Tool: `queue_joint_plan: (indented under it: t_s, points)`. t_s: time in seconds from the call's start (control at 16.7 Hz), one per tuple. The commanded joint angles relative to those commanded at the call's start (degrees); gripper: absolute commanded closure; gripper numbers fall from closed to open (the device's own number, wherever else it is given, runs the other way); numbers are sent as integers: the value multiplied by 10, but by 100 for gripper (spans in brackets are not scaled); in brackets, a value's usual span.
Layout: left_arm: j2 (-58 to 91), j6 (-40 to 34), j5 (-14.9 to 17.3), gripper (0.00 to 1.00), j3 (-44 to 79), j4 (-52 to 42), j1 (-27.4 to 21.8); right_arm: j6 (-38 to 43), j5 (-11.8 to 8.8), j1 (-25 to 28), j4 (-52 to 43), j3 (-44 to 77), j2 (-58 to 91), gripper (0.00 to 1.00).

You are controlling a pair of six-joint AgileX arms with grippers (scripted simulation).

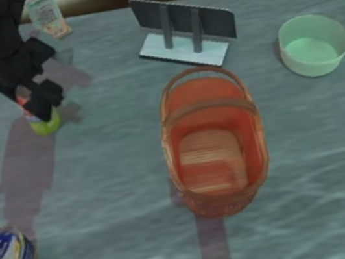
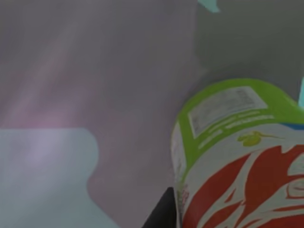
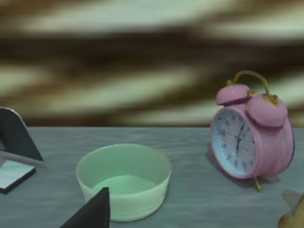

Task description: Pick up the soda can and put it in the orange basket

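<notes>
Left hand point(image 1: 39, 106) down over red-and-lime cylindrical soda can point(image 1: 44, 122), far left on grey worktop point(image 1: 105, 199); grip can't tell. Big orange woven basket point(image 1: 255, 156) centre, empty. Lift, transfer, drop remaining.

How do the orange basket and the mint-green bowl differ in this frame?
The orange basket is woven, oval and has an arched handle; the mint-green bowl is smooth, round and handleless. The basket looks bigger and stands mid-table; the bowl sits toward the far right. Both are upright, open-topped and hold nothing.
</notes>
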Motion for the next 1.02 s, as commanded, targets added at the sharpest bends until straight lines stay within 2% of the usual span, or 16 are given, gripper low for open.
queue_joint_plan:
  t_s: [0.3, 0.9, 1.02]
  points:
    - [0, 0, 0, 98, 0, 0, 0, 0, 0, 0, 0, 0, 0, 0]
    - [0, 1, 0, 100, 0, 0, -2, 0, 0, 0, 0, 0, 0, 0]
    - [-2, -6, 12, 100, -11, 18, -4, 0, 0, 0, 0, 0, 0, 0]
